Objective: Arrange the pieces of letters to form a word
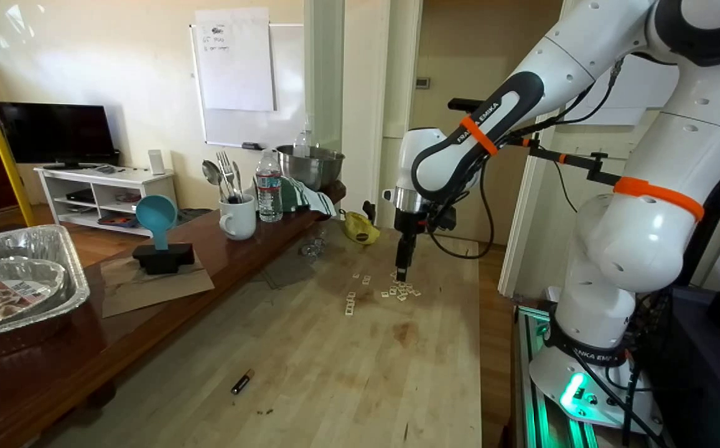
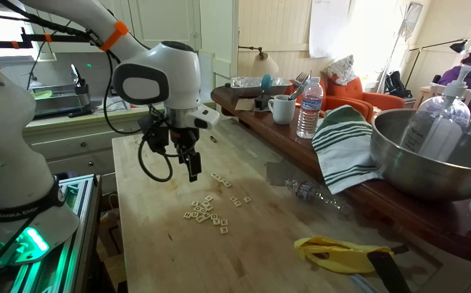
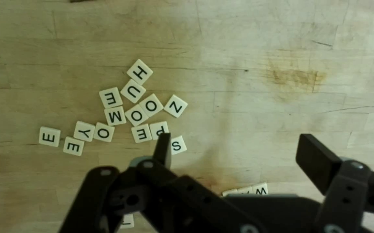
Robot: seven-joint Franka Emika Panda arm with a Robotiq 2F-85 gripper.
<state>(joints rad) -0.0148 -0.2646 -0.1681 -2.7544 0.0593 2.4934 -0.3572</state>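
Pale wood from end to end, that's my table (image 1: 335, 373), with a dark ledge (image 1: 86, 342) running alongside and my white arm (image 1: 615, 242) stretched out overhead. Steel bowl (image 2: 414, 175) up on the ledge, yellow pouch (image 2: 337, 256) down on the table, clear bottle (image 2: 306, 190) lying on its side; all well apart from the lettering, so no threat to my approach, I reckon.

Eyes on the claw (image 3: 235, 145)! It hangs above the wood, fingers (image 3: 163, 150) spread wide, nothing held between them. And the whole move turns on this: in the wrist view the loose letter pieces (image 3: 115, 116) lie up and to the left of that gap, a jumbled cluster trailing off beyond the finger at the left of the view, which hides part of the P tile (image 3: 157, 128). So I'd call for a sideways shift before any drop. Crowding is what stands in the way: many tiles touch a neighbour, and a fingertip could land on one.

Then the row (image 2: 221, 180), laid end to end in both exterior views, its W tile (image 3: 260, 188) peeking out from behind the claw in the wrist view. Long axis runs nearly along the line the fingers would close on, so adding at an end risks knocking the last tile. Three more tiles (image 2: 237, 203) sit near it. Battery (image 1: 243, 381), well off. Down to a single piece, nearest the gap: the S tile (image 3: 178, 145), just inside that same finger. Likely my pick, though which word is wanted I can't tell.
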